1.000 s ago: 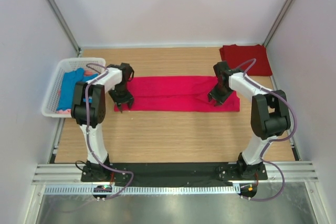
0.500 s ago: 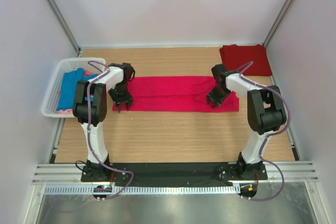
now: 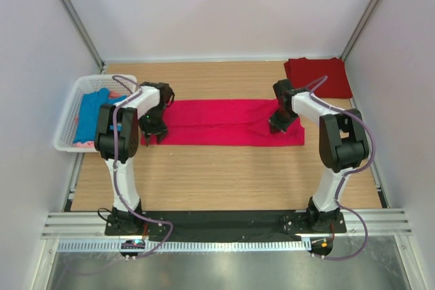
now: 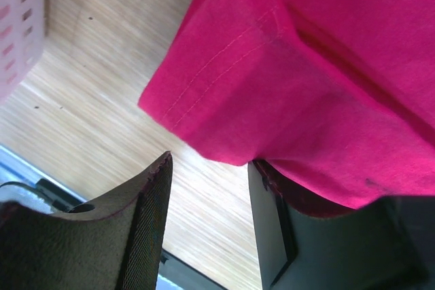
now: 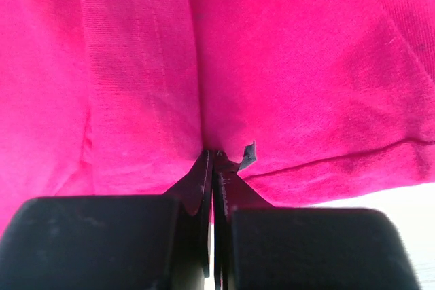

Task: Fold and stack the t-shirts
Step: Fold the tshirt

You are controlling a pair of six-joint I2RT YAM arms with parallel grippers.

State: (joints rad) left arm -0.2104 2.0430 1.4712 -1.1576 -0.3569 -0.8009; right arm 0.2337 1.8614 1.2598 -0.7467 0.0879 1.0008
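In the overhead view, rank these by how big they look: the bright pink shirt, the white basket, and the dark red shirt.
1. bright pink shirt, spread out
2. white basket
3. dark red shirt, folded at the far corner

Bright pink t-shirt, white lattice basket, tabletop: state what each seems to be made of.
Bright pink t-shirt: soft matte knit cloth, probably cotton; a stitched hem and limp folds show.
White lattice basket: likely smooth moulded plastic; regular square holes.
Tabletop: light wood or wood-look laminate, matte; straight grain lines.
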